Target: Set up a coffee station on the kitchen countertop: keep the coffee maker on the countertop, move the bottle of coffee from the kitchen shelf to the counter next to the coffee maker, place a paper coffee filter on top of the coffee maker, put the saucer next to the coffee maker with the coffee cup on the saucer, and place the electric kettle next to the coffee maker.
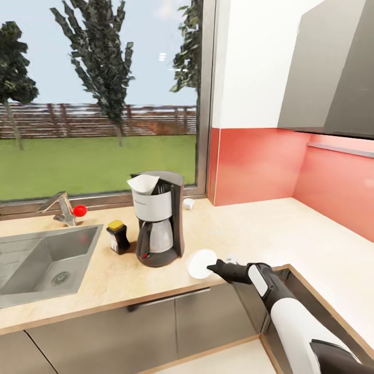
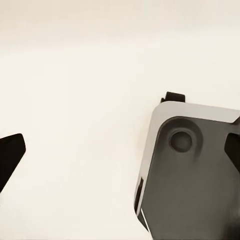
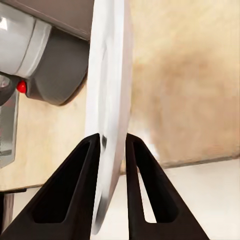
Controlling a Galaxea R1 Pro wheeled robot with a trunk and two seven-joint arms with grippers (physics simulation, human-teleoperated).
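The black and silver coffee maker (image 1: 156, 218) stands on the beige kitchen countertop (image 1: 249, 228), and a white paper coffee filter (image 1: 143, 183) rests on its top. To its left is the bottle of coffee (image 1: 118, 236), dark with a yellow cap. My right gripper (image 1: 213, 268) is shut on the rim of the white saucer (image 1: 201, 263), holding it tilted just right of the machine near the counter's front edge. The right wrist view has the saucer (image 3: 107, 100) edge-on between the gripper (image 3: 112, 145) fingers, beside the coffee maker (image 3: 55, 75). A small white coffee cup (image 1: 188, 204) lies by the window corner. The electric kettle is out of view.
A steel sink (image 1: 47, 259) with a red-knobbed faucet (image 1: 65, 208) lies left of the bottle. A red backsplash (image 1: 259, 161) and grey wall cabinet (image 1: 332, 72) bound the right side. My left gripper (image 2: 120, 155) hangs open over pale floor, by a grey robot part (image 2: 190, 175).
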